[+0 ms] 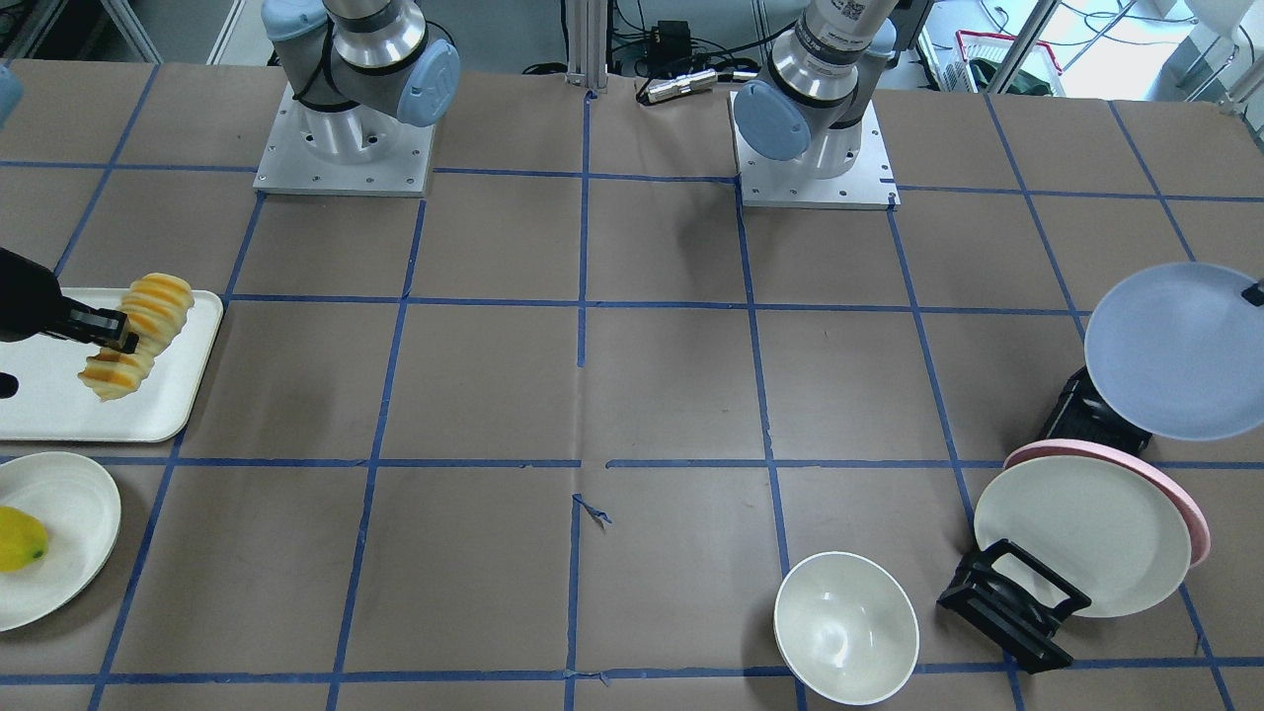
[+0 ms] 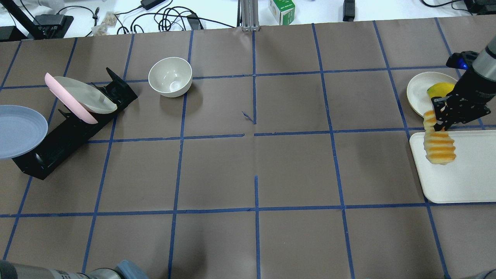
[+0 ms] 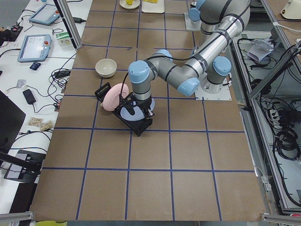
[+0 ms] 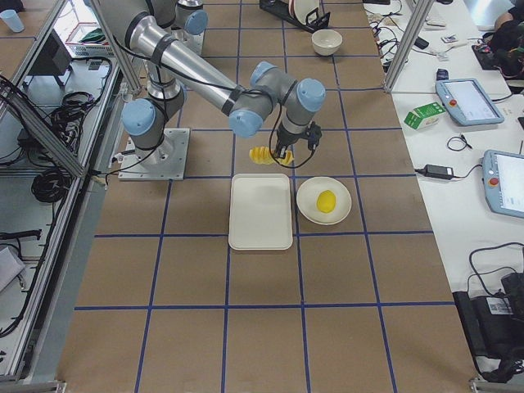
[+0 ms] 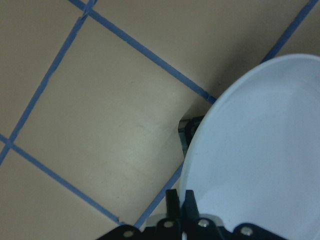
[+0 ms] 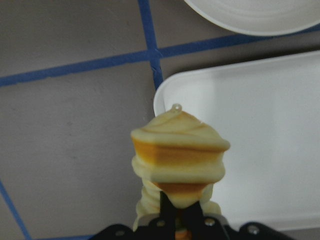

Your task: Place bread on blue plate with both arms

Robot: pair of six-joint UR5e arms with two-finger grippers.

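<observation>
My right gripper [image 1: 120, 331] is shut on the bread [image 1: 140, 334], a ridged orange-yellow loaf. It holds the loaf by its middle above the near-left part of the white tray [image 1: 59, 410]. The bread also shows in the overhead view [image 2: 440, 146] and hangs end-on in the right wrist view [image 6: 177, 155]. My left gripper [image 5: 181, 199] is shut on the rim of the blue plate [image 5: 260, 160]. It holds the plate [image 1: 1175, 351] tilted over the end of the black rack [image 1: 1091, 413]. The plate sits at the left edge of the overhead view [image 2: 19, 131].
A cream plate [image 1: 1081, 538] and a pink plate [image 1: 1190, 509] lean in the black rack [image 2: 69, 131]. A white bowl [image 1: 844, 627] stands near the rack. A yellow lemon-like fruit [image 1: 20, 538] lies on a cream plate [image 1: 74, 513] beside the tray.
</observation>
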